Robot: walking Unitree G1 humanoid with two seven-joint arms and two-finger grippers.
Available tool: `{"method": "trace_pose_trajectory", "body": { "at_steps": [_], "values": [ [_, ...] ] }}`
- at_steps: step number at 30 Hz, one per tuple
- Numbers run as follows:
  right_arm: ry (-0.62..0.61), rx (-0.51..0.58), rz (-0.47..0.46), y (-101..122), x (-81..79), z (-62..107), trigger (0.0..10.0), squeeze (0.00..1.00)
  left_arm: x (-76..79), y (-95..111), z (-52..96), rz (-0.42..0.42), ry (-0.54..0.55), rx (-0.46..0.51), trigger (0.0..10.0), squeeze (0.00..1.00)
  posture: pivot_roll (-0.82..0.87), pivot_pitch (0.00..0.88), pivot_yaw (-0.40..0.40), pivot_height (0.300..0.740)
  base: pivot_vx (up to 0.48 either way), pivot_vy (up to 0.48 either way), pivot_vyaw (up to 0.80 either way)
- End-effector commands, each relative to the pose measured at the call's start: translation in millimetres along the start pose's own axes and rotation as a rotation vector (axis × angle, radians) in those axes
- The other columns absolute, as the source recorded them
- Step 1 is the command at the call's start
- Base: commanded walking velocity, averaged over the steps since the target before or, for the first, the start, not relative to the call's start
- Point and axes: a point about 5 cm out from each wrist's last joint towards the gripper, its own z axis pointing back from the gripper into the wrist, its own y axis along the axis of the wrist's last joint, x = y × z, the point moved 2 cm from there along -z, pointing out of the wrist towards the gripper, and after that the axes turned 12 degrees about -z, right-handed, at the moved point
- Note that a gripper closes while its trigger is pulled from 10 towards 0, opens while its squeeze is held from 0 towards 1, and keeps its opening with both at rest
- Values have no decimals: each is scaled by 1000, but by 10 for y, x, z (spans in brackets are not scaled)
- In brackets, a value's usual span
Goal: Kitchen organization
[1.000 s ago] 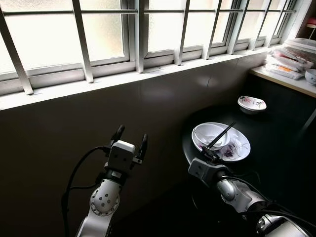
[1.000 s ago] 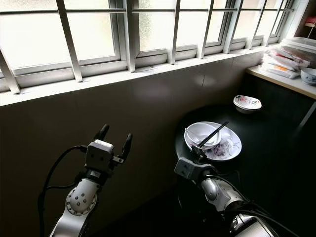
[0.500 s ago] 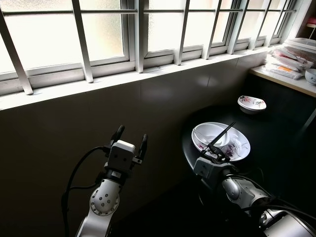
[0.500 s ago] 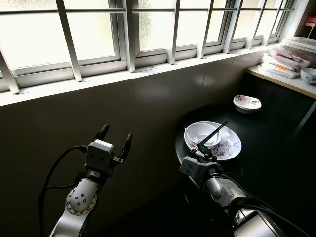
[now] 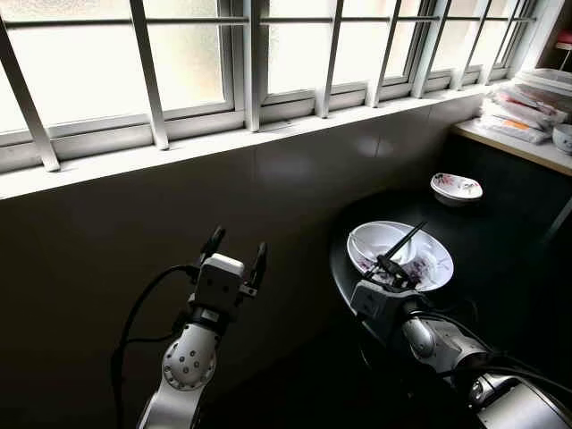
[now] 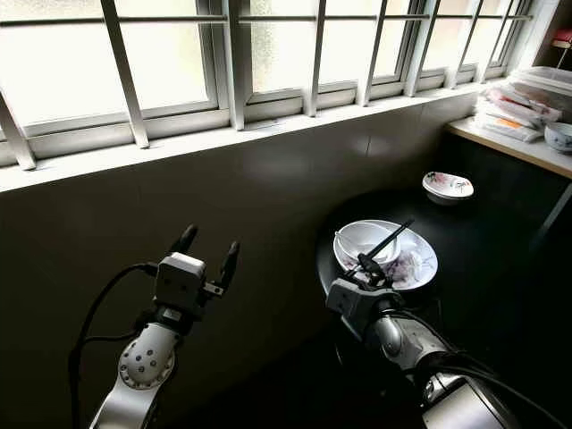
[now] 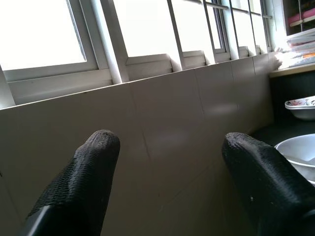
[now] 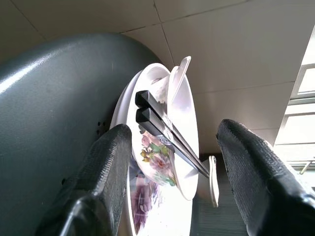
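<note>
The right end effector (image 8: 172, 182), fingers spread wide and empty, points at the chopsticks (image 8: 167, 132) resting across the bowl (image 5: 382, 242) stacked on the plate (image 5: 433, 264) on the dark tabletop (image 5: 500, 250), apparently lining up a grasp, while the left end effector (image 5: 236, 252) hovers open near the wall.

Your left gripper (image 5: 236, 248) raised upright on a bent silver arm, fingers spread apart, your right gripper (image 5: 391, 270) stretched forward and low, its fingers (image 8: 106, 182) parted too
</note>
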Motion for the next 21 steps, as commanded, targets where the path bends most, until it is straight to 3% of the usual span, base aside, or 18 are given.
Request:
{"method": "trace_pose_trajectory", "body": {
  "at_steps": [1,9,17,21],
  "values": [
    [-14,21,1,56,65,-39,10000,0,-2,-19,3,-2,1,-12,10000,0,100,0,-68,740,0,0,0],
    [9,42,-59,175,5,-77,10000,0,8,-29,21,-3,1,-21,10000,0,103,0,-74,740,0,0,0],
    [71,67,-167,337,-194,-83,10000,0,37,-30,9,5,-4,-20,10000,0,92,0,-72,740,0,0,0],
    [70,74,-170,361,-198,-89,10000,0,31,-33,8,5,-2,-20,10000,0,92,0,-73,740,0,0,0]
  ]
}}
